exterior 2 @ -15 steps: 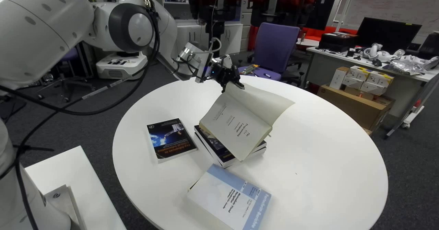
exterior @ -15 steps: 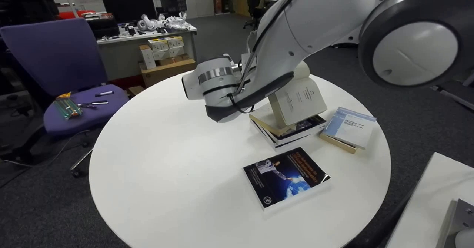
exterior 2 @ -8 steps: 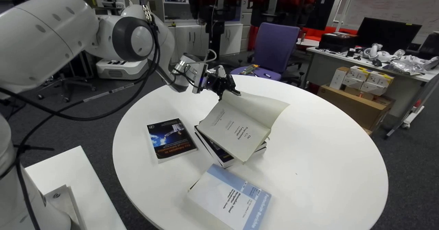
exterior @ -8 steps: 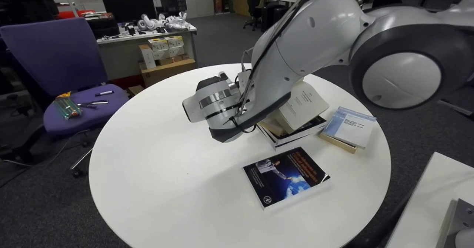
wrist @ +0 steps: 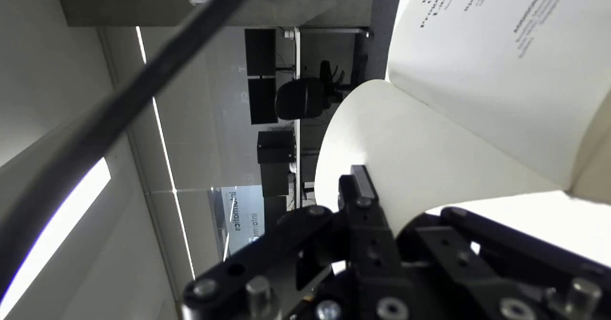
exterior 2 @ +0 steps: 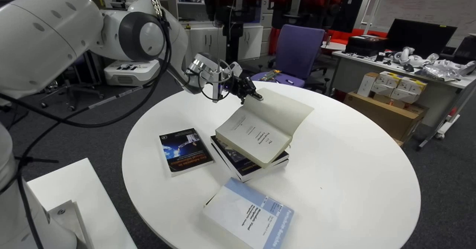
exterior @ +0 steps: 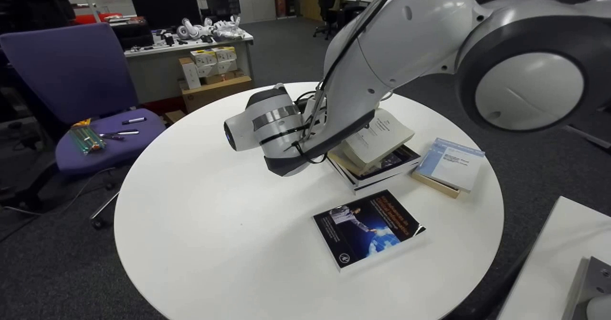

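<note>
Arm bent, wrist tilted, claw clamped tight.

Lettering legible in the three views.
The open book bore "The C++ Programming Language" on its title page; below, "ADDISON" could be made out in the wrist view. The dark book read "Key Advances in Clinical Informatics" across its cover. The blue-and-white book carried "Fortschritt-Berichte" along one edge and "Visual" in its title. In the wrist view, "informatics" stood on a bluish panel.
</note>
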### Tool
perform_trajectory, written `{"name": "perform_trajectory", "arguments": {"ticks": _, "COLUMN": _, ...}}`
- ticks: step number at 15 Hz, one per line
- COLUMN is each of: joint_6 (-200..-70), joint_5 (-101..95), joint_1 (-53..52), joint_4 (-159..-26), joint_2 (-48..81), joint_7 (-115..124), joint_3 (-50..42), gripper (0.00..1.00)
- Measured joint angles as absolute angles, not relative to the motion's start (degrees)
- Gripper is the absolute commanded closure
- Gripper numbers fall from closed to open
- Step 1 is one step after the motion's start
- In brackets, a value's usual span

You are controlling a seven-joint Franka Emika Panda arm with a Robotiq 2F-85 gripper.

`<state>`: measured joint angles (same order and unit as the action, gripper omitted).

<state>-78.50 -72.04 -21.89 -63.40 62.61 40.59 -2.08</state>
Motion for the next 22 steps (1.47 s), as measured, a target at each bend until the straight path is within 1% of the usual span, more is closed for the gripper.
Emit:
{"name": "perform_trajectory", "arguments": {"ticks": 1, "joint_6": -79.82, "joint_5": -72.14, "joint_1": -22.23, "joint_4": -63.67, "joint_2": 61.79, "joint_7": 42.84, "joint_3": -2.00, "gripper": 0.74}}
{"name": "perform_trajectory", "arguments": {"ticks": 2, "joint_6": -80.99, "joint_5": -72.40, "joint_1": -22.69, "joint_4": -64.10, "joint_2": 60.89, "joint_7": 44.85, "joint_3": -1.98, "gripper": 0.73}}
{"name": "perform_trajectory", "arguments": {"ticks": 6, "joint_6": -83.39, "joint_5": -72.68, "joint_1": -24.32, "joint_4": -66.85, "joint_2": 57.96, "joint_7": 48.67, "joint_3": -1.80, "gripper": 0.41}}
{"name": "perform_trajectory", "arguments": {"ticks": 8, "joint_6": -83.83, "joint_5": -72.68, "joint_1": -24.75, "joint_4": -68.29, "joint_2": 56.98, "joint_7": 49.56, "joint_3": -1.76, "gripper": 0.28}}
{"name": "perform_trajectory", "arguments": {"ticks": 11, "joint_6": -83.98, "joint_5": -72.69, "joint_1": -24.72, "joint_4": -70.33, "joint_2": 55.63, "joint_7": 50.52, "joint_3": -1.42, "gripper": 0.05}}
{"name": "perform_trajectory", "arguments": {"ticks": 12, "joint_6": -83.98, "joint_5": -72.69, "joint_1": -24.62, "joint_4": -71.04, "joint_2": 55.15, "joint_7": 50.73, "joint_3": -1.22, "gripper": 0.01}}
{"name": "perform_trajectory", "arguments": {"ticks": 13, "joint_6": -83.98, "joint_5": -72.70, "joint_1": -24.57, "joint_4": -71.82, "joint_2": 54.64, "joint_7": 50.83, "joint_3": -1.03, "gripper": 0.00}}
{"name": "perform_trajectory", "arguments": {"ticks": 22, "joint_6": -83.98, "joint_5": -72.41, "joint_1": -22.44, "joint_4": -81.14, "joint_2": 50.94, "joint_7": 50.86, "joint_3": 2.89, "gripper": 0.00}}
